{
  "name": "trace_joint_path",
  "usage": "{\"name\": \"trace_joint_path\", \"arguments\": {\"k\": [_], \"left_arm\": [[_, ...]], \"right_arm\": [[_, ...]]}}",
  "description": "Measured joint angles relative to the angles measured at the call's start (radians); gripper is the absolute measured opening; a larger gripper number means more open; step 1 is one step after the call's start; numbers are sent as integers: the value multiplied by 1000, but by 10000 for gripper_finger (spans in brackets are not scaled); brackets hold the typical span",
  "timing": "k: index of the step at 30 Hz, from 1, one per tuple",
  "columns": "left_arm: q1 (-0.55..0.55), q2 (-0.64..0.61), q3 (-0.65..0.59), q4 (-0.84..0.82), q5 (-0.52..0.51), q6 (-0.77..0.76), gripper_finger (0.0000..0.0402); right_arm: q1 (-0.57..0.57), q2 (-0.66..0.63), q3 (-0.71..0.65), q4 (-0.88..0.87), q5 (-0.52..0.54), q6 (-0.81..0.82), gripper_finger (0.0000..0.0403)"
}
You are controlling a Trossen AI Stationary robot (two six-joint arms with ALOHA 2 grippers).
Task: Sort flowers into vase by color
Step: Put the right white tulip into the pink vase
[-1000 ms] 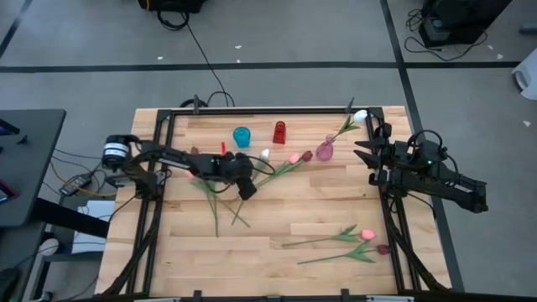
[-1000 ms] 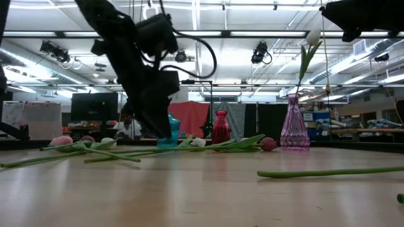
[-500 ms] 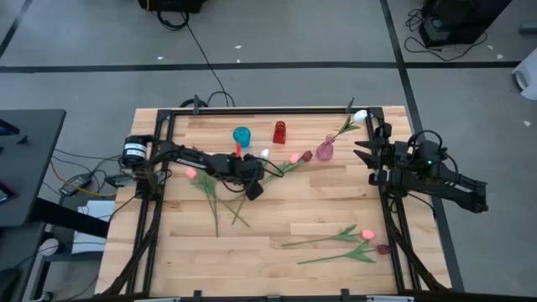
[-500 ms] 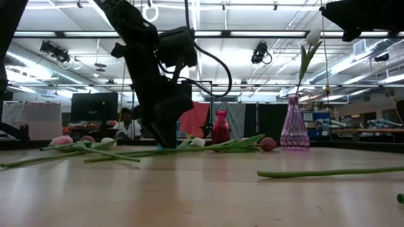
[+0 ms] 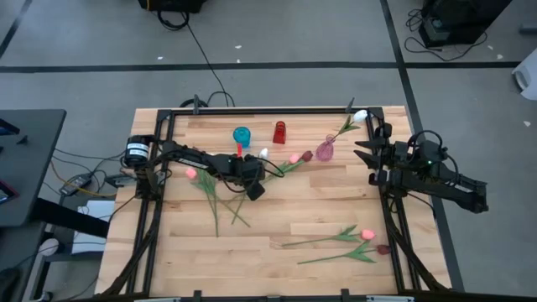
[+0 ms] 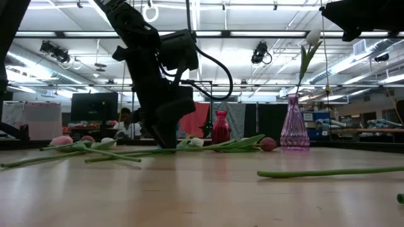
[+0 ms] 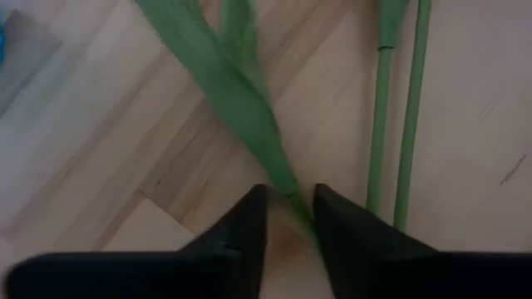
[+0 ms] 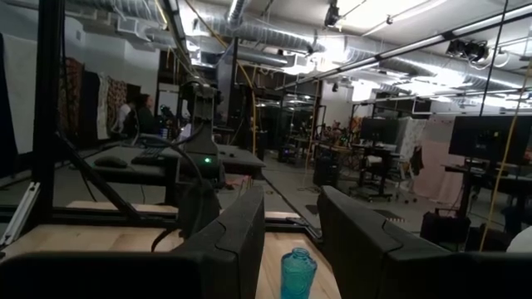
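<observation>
Tulips lie flat on the table: a pink head (image 5: 191, 173) at the left, white (image 5: 264, 154), pink (image 5: 294, 157) and dark red (image 5: 307, 155) heads mid-table, and two more (image 5: 367, 234) near the right edge. One white tulip (image 5: 361, 115) stands with its stem in the pink vase (image 5: 325, 151). My left gripper (image 5: 254, 190) is low over the crossed stems, open, with a green stem (image 7: 293, 199) running between its fingers. My right gripper (image 5: 367, 159) waits open at the table's right edge.
A blue vase (image 5: 242, 136) and a red vase (image 5: 279, 132) stand near the far edge, left of the pink vase. Two more stems (image 7: 399, 124) lie beside my left gripper. A black frame (image 5: 159, 168) borders the table. Bare wood lies in the near left part.
My left gripper has moved a little toward the table's right and come down lower onto the stems. The arm no longer covers the pink tulip head at the left. The flowers have stayed put.
</observation>
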Motion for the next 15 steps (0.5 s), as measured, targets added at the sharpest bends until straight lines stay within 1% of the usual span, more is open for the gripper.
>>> {"name": "trace_joint_path", "arguments": {"k": [3,5,8,11,15], "left_arm": [[-14,1,0,-7,-7,6,34],[-29,1,-1,-7,-18,29,11],[-54,-11,-4,-4,-39,79,10],[-82,-53,-9,-13,-63,111,4],[-68,-135,-6,27,-98,143,3]], "right_arm": [[0,0,0,3,0,15,128],[0,0,0,4,0,28,128],[0,0,0,3,0,30,128],[0,0,0,-3,0,32,128],[0,0,0,-3,0,26,128]]}}
